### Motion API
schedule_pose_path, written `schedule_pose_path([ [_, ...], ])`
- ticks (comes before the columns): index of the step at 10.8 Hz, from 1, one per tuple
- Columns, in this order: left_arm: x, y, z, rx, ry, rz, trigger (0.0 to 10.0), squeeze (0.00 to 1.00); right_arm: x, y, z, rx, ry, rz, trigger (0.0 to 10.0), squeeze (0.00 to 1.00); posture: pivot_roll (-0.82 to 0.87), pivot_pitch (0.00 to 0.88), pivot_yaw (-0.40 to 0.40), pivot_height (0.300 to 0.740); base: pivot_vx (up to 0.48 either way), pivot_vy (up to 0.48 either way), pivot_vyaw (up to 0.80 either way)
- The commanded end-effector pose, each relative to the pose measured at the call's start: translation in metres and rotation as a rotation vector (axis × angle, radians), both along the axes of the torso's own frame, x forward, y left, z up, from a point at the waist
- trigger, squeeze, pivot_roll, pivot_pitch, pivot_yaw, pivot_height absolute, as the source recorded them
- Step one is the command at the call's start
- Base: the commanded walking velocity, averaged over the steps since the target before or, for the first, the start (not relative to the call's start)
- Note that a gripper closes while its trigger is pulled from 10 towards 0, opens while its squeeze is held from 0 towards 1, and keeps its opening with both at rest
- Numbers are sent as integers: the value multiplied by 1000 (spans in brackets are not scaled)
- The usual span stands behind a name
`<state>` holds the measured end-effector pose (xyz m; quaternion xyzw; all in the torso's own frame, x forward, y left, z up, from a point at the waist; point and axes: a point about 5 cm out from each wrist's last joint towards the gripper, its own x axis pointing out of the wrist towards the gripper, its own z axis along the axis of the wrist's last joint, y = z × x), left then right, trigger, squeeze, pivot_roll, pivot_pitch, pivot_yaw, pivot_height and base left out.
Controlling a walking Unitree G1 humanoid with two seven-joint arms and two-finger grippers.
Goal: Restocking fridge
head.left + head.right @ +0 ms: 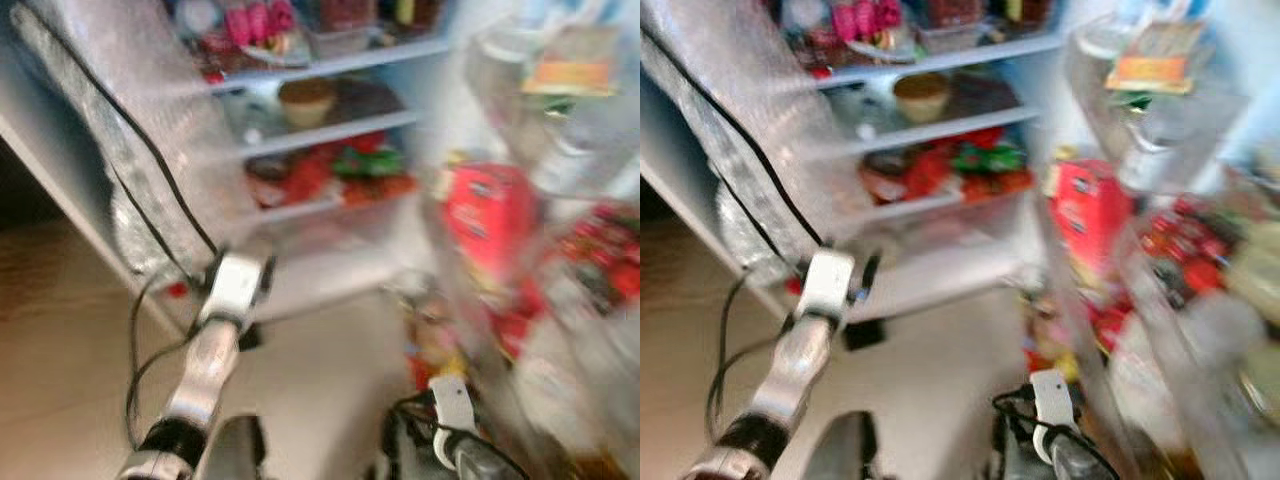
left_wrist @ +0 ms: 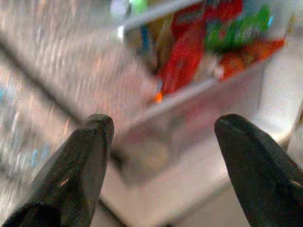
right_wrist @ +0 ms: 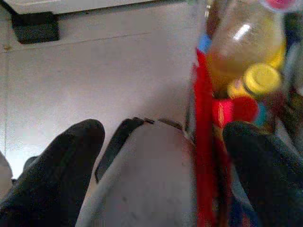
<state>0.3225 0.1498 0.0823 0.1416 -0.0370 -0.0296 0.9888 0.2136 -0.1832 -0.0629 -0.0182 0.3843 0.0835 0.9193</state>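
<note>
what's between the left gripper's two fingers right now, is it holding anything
Nothing is held. In the left wrist view the left gripper is open, and the gap between its fingers shows just the blurred fridge shelf with red and green packets beyond.

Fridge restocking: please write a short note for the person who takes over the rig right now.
Left gripper: open, empty, raised toward the lower shelves of the open fridge.
Right gripper: open, empty, held low beside the door rack, near a yellow-capped bottle.
Shelves already hold food; a red carton sits in the door.
Views are blurred, so items are hard to name.
Done: door open. Left: no item is held; pick up the next one.
</note>
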Motion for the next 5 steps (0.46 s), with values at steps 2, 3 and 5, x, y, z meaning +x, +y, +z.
schedule_pose_path([
  [2, -10, 27, -32, -44, 178, 116, 10000, 0, -58, 6, -33, 25, 252, -4, 10000, 0, -38, 150, 54, 585, 0, 0, 0],
  [3, -18, 35, -51, -46, 286, 150, 10000, 0, -58, 6, -32, 20, 249, 2, 10000, 0, -38, 150, 54, 585, 0, 0, 0],
  [5, -35, 49, -79, -46, 449, 210, 10000, 0, -57, 7, -32, 20, 248, 5, 10000, 0, -37, 148, 56, 585, 0, 0, 0],
])
